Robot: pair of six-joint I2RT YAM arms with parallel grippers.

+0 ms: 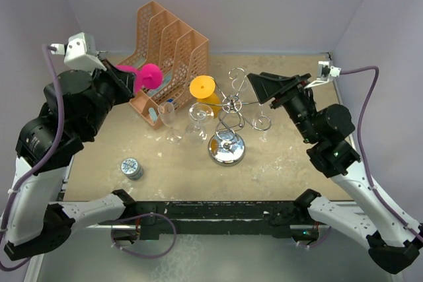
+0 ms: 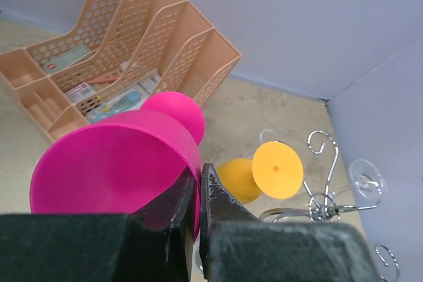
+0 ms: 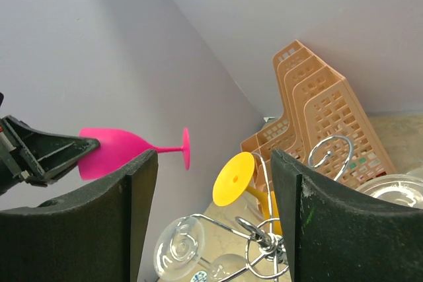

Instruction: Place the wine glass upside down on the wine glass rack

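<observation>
Table point(image 1: 99, 143): beige, mottled top with pale scuffed patches, more of them toward the near edge. Plain pale lavender-grey walls close it in at the back and on both sides. A black bar point(image 1: 218, 211) runs along the near edge between the arm bases.

Left gripper point(image 1: 129, 78) is up in the air over the rear left of the table. Its fingers are together, pinching the wall of the pink wine glass point(image 1: 147, 77) at the bowl's rim. On my right wrist view the glass lies roughly level, bowl at the claw, with the stem and foot pointing toward the middle of the table. It hangs in front of the orange mesh file organiser point(image 1: 168, 44) and left of the wine glass rack point(image 1: 231, 113), not touching it.

The rack stands mid-table on its round chrome base, its loop arms spread out. A yellow glass point(image 1: 203, 88) sits at its left side, foot uppermost and tilted. Clear glasses point(image 1: 166, 120) are grouped at and beside the rack; I can't tell which hang and which stand.

Right gripper point(image 1: 261, 87) hovers just right of the rack, jaws wide apart and holding nothing.

A small round tin point(image 1: 132, 168) sits alone on the near left of the table.
</observation>
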